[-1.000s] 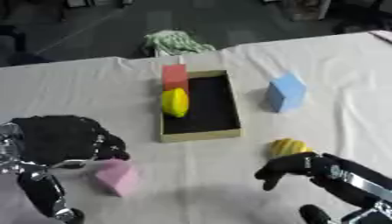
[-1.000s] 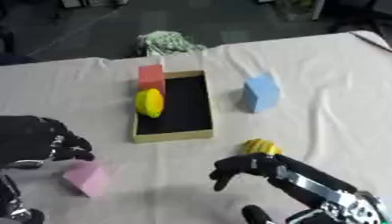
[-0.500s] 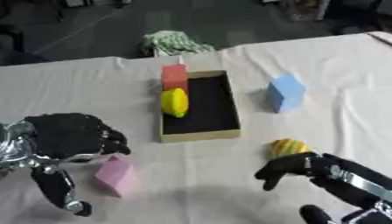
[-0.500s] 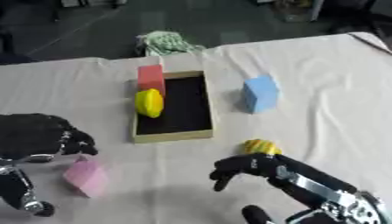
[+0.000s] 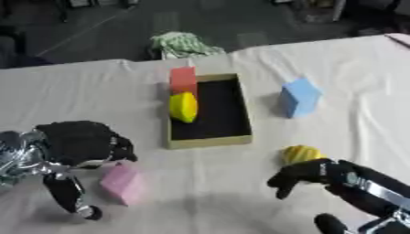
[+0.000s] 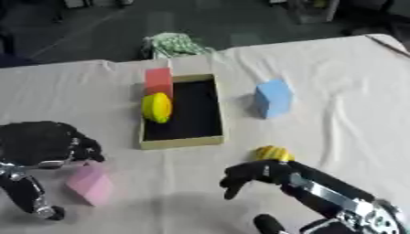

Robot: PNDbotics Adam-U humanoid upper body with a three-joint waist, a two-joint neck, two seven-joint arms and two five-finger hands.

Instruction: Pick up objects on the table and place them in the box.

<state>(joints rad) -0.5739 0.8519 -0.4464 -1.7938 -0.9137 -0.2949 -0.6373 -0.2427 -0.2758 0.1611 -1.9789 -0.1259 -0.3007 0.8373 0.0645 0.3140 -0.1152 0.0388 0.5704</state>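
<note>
A tan box [image 5: 210, 143] with a black floor lies mid-table. A yellow lemon-shaped object [image 5: 182, 107] rests against its left wall, and a red block [image 5: 182, 80] stands at its far left corner. Right of the box stands a blue block [image 5: 299, 97]. A yellow ridged object [image 5: 300, 154] lies near the front, with my right hand [image 5: 310, 173] just in front of it, fingers bent but holding nothing. A pink block [image 5: 121, 183] lies front left. My left hand [image 5: 77, 142] hovers over its left side, fingers arched down and thumb spread, not gripping it.
A green and white cloth [image 5: 182, 44] lies at the table's far edge behind the box. The white tablecloth [image 5: 352, 73] stretches to the right. Beyond the far edge the floor is dark.
My left hand has edged slightly right, closer to the pink block. The right hand and all objects stay where they were.
</note>
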